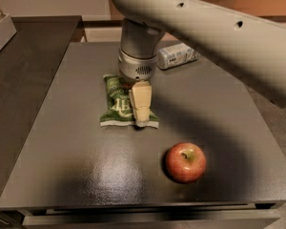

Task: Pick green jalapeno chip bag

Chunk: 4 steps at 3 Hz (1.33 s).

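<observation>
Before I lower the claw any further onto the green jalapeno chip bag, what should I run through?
1. The claw is above the green jalapeno chip bag, near its right edge: ok.
2. Bag lies flat on the table: ok.
3. The apple is apart from the bag: ok.
4. The bottle is apart from the bag: ok.
5. Contact between claw and bag: cannot tell.
</observation>
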{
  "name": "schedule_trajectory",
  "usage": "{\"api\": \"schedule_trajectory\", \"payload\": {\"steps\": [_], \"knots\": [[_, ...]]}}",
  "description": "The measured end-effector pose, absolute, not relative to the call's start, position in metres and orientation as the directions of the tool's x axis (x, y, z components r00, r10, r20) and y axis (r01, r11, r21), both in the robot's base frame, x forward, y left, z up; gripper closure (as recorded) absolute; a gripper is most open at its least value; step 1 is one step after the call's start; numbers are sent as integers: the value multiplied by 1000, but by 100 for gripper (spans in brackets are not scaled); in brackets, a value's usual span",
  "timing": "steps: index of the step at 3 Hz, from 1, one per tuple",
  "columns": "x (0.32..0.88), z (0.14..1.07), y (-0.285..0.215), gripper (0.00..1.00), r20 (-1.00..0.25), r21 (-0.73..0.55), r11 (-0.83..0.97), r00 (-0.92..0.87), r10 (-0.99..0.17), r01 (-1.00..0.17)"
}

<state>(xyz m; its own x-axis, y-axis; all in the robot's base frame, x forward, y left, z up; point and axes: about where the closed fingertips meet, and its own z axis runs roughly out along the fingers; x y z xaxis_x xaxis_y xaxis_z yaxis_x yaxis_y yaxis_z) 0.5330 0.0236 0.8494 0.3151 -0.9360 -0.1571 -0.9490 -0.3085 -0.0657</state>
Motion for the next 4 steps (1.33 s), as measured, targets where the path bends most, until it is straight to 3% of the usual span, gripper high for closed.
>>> {"api": "schedule_trajectory", "payload": {"steps": [1, 4], "knots": [[533, 847, 23, 18, -169, -65, -282, 289, -942, -957], [538, 867, 14, 88, -210, -102, -228, 245, -947, -968]]}}
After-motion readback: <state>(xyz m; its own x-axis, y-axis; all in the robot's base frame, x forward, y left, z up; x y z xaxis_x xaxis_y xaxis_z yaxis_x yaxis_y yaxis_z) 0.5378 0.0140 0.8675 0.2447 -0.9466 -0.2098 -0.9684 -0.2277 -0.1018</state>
